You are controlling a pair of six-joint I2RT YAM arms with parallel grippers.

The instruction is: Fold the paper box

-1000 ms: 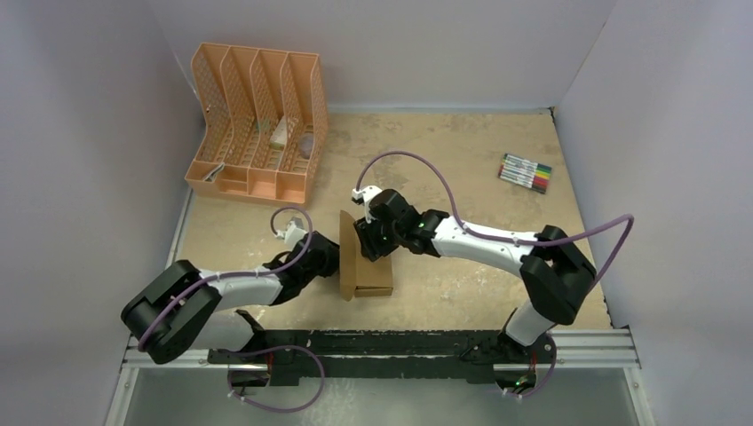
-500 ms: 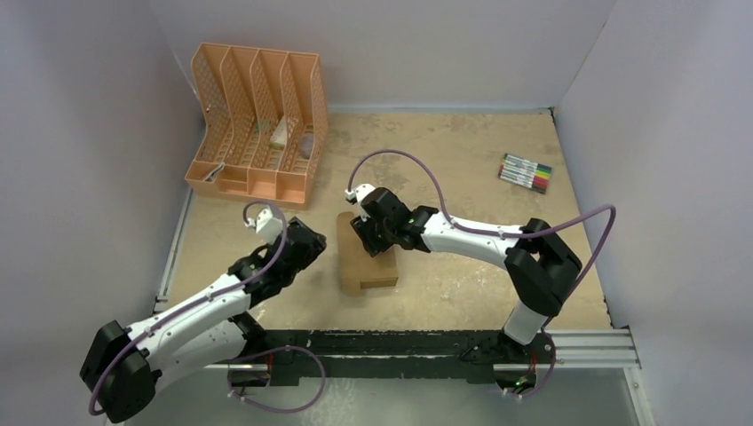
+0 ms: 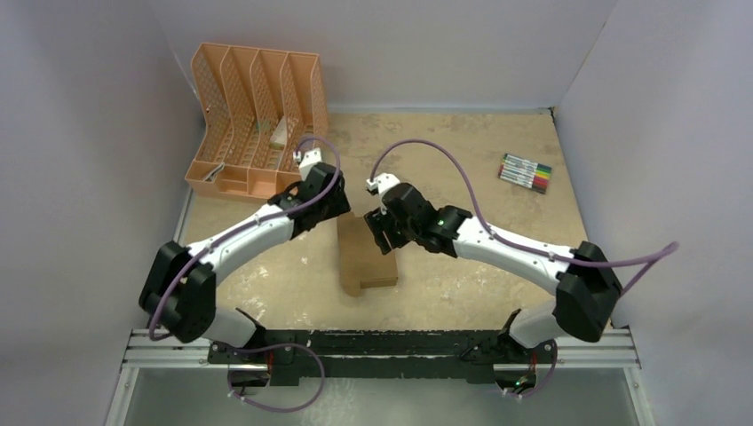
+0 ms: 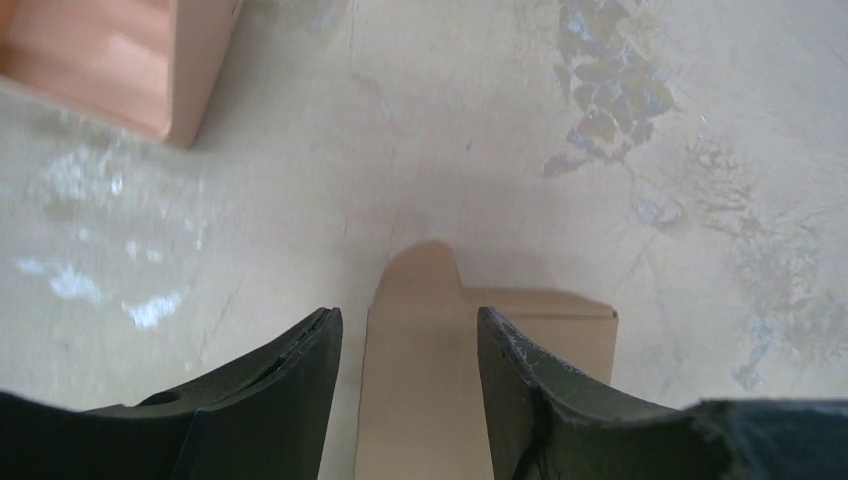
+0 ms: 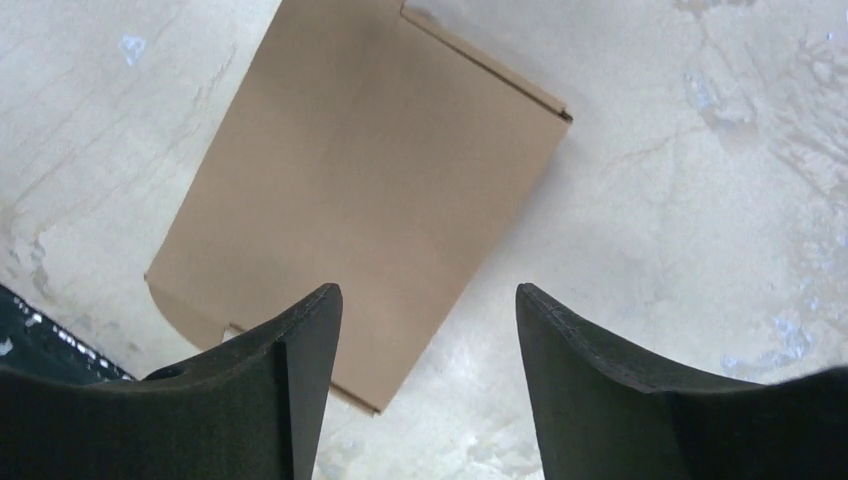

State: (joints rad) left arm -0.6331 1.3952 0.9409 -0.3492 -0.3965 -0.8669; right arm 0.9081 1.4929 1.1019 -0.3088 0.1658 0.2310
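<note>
The paper box point(image 3: 366, 259) is a small brown cardboard carton lying flat on the table between both arms. My left gripper point(image 3: 340, 211) is open and empty at the box's far left corner. In the left wrist view the box point(image 4: 430, 390) shows between the open fingers, with a rounded flap sticking out at its end, under the left gripper point(image 4: 408, 320). My right gripper point(image 3: 383, 238) is open and empty above the box's far right edge. In the right wrist view the box point(image 5: 360, 180) lies flat below the right gripper point(image 5: 425, 295), apart from it.
A peach-orange slotted file organizer point(image 3: 256, 124) stands at the back left, close behind the left gripper; its corner shows in the left wrist view point(image 4: 120, 60). A pack of coloured markers point(image 3: 526, 173) lies at the back right. Grey walls enclose the table.
The left arm has swung from the box's near left side to its far left corner. The upright cardboard panel now lies flat. The right gripper shifted slightly right.
</note>
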